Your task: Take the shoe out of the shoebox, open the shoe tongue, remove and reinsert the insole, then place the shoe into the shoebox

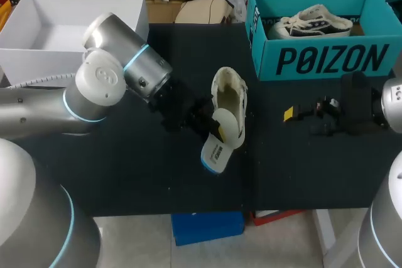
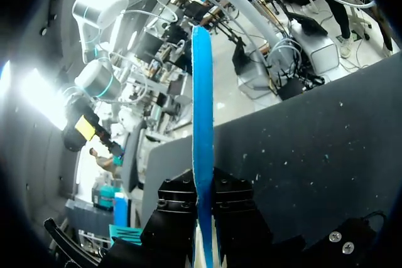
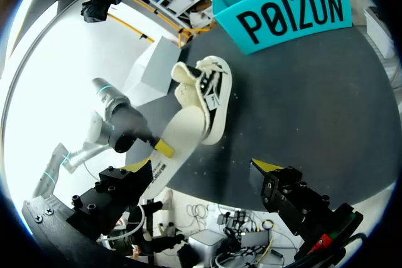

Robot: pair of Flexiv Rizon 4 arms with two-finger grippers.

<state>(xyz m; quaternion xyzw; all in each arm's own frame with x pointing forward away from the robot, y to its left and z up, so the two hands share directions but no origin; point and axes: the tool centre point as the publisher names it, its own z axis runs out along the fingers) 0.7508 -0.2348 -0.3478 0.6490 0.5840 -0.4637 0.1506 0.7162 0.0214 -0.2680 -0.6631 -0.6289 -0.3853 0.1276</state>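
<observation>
A cream shoe (image 1: 229, 92) lies on the black table (image 1: 125, 174), a little left of the teal shoebox (image 1: 320, 61). My left gripper (image 1: 212, 131) is shut on the shoe's insole (image 1: 221, 142), cream on top and blue underneath. The insole's far end overlaps the near end of the shoe. In the left wrist view the blue insole (image 2: 202, 123) stands edge-on between my black fingers (image 2: 179, 208). My right gripper (image 1: 290, 116) hovers open and empty to the right of the shoe. From the right wrist I see that gripper (image 3: 202, 174), the shoe (image 3: 213, 89) and the insole (image 3: 182, 133).
A second shoe (image 1: 311, 22) sits inside the teal shoebox (image 3: 295, 14). A white open box (image 1: 38, 54) stands at the table's back left, also seen behind the shoe as the white box (image 3: 154, 64). The table's front edge runs just below the insole.
</observation>
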